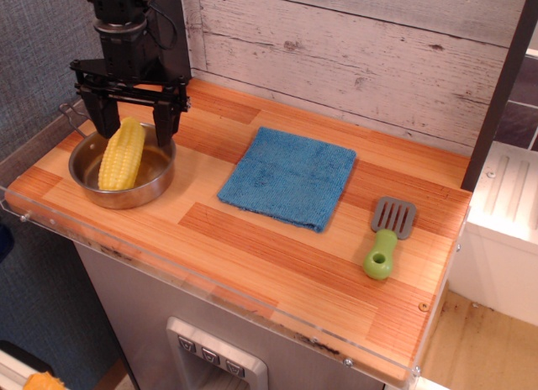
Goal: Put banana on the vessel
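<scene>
The banana (121, 155), a yellow bumpy toy cob, lies inside the vessel (155, 181), a small shiny steel pan at the left end of the wooden counter. Its tip leans on the pan's far rim. My gripper (134, 125) hangs just above the pan's far side with its black fingers (164, 121) spread wide on either side of the cob's upper end. The gripper is open and holds nothing. The pan's wire handle (69, 114) pokes out at the far left, partly behind the gripper.
A blue cloth (288, 176) lies flat in the middle of the counter. A spatula (387, 236) with a green handle lies at the right. A plank wall stands behind, and a clear lip edges the counter's front and left.
</scene>
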`<state>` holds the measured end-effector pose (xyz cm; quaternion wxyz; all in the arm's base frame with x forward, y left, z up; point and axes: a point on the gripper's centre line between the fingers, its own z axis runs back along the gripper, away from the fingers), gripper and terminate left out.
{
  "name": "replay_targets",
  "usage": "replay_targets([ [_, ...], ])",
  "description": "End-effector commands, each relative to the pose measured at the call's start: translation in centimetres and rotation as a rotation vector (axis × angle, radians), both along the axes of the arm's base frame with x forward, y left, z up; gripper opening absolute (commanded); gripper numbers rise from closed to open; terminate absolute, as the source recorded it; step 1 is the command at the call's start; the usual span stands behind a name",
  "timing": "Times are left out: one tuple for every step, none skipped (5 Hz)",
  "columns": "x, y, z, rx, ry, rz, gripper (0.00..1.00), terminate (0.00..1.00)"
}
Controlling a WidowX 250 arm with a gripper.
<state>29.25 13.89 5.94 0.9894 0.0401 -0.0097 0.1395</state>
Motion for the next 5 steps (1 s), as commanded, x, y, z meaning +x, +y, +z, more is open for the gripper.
replay_targets([
  [0.0,-3.4,3.2,-0.028,-0.082,-0.08,1.0,0.0],
  [0.1,-5.5,3.2,-0.071,-0.08,-0.179,1.0,0.0],
  [0.4,-7.0,3.0,-0.068,-0.076,-0.24,1.0,0.0],
  [0.4,-7.0,3.0,-0.068,-0.076,-0.24,1.0,0.0],
  [0.4,-7.0,3.0,-0.068,-0.076,-0.24,1.0,1.0],
])
